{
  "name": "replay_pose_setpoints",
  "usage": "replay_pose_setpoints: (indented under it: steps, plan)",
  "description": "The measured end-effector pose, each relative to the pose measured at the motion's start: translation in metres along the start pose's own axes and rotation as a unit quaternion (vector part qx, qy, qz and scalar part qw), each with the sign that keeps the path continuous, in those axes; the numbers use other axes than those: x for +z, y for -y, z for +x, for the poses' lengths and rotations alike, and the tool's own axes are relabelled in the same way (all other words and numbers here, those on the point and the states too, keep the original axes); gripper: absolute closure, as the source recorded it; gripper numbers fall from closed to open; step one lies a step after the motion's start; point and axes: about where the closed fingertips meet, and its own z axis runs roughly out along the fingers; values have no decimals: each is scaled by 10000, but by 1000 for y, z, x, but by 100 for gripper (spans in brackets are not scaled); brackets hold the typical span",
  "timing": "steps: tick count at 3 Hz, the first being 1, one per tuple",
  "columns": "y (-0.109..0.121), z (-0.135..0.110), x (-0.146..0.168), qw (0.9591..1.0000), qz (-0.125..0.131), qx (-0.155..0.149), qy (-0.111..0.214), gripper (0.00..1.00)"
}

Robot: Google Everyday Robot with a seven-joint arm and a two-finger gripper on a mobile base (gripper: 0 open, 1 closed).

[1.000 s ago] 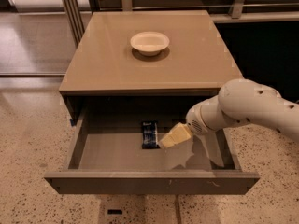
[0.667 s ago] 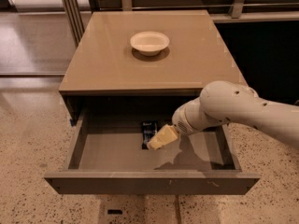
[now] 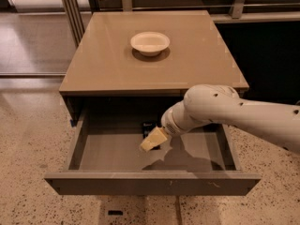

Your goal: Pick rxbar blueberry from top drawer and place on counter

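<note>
Camera view, looking down at the cabinet from the front. The top drawer point(image 3: 150, 184) is pulled out toward the camera, grey inside, w/ a plain flat front panel. The snack bar point(image 3: 148, 125) lies flat on the drawer floor, roughly mid-width and toward the back; only a dark bit of the wrapper shows, since the rest is covered by the gripper.

The gripper point(image 3: 152, 140) is down inside the drawer. Its pale yellowish tip points down-left and sits right over the bar, approx. at the drawer's centre. Whether it touches the bar can't be told, and open vs. closed can't be told either, because the tip reads as one pale wedge from this angle. The white arm point(image 3: 234, 111) comes in from the right edge, crosses the drawer's right side and throws a shadow on the drawer floor below the tip.

The counter point(image 3: 197, 64) above is glossy tan. One shallow cream bowl point(image 3: 150, 42) sits on it, near the back and about mid-width — well apart from the gripper. Speckled floor point(image 3: 28, 139) to the left and in front of the cabinet.
</note>
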Motion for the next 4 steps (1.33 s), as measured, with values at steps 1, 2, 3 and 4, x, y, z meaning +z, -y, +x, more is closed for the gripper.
replay_pose_setpoints:
  steps: [1,2,3,4]
  plan:
    - [2,11,-6,9996,196,225,6,0]
    - [17,20,4,9975,464,502,171,0]
    - [29,15,20,9963,513,604,341,0]
    - [35,2,37,9960,286,681,498,0]
